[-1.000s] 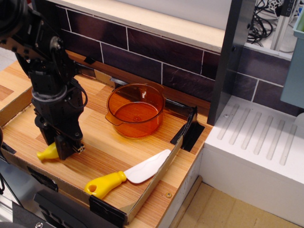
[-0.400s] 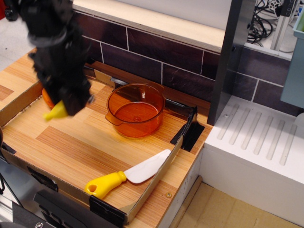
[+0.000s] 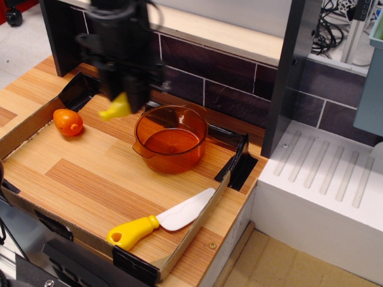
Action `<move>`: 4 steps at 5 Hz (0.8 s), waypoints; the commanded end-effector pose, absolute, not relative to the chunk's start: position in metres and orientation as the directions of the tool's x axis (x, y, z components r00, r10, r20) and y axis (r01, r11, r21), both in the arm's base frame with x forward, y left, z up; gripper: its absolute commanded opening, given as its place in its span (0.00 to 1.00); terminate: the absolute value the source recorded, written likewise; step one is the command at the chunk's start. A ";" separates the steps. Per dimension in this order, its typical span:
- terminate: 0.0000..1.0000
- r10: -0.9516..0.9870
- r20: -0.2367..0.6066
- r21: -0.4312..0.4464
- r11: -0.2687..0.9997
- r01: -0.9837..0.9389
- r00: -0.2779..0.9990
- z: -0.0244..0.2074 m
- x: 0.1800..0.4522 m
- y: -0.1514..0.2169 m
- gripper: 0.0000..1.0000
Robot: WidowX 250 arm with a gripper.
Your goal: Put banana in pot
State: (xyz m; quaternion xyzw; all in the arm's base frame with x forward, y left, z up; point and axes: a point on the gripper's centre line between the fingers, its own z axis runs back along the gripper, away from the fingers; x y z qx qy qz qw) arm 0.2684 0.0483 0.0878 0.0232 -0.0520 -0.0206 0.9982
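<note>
The wooden tabletop [image 3: 102,179] fills the lower left and centre of the frame, its striped planks edged by a low cardboard-coloured rim with black corner brackets. Three things lie directly on it. The translucent orange pot [image 3: 170,139] stands upright near the middle of the frame, toward the back rim. A round orange toy fruit [image 3: 67,121] rests at the left, well apart from the pot. A white toy knife [image 3: 158,219] with a yellow handle lies along the lower right rim.
</note>
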 end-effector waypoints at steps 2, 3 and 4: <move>0.00 -0.049 0.081 0.117 0.992 0.039 0.996 0.072 0.297 0.032 1.00; 0.00 -0.052 0.087 0.115 0.992 0.041 0.995 0.074 0.292 0.034 1.00; 0.00 -0.052 0.137 0.097 0.995 0.039 0.989 0.099 0.289 0.037 1.00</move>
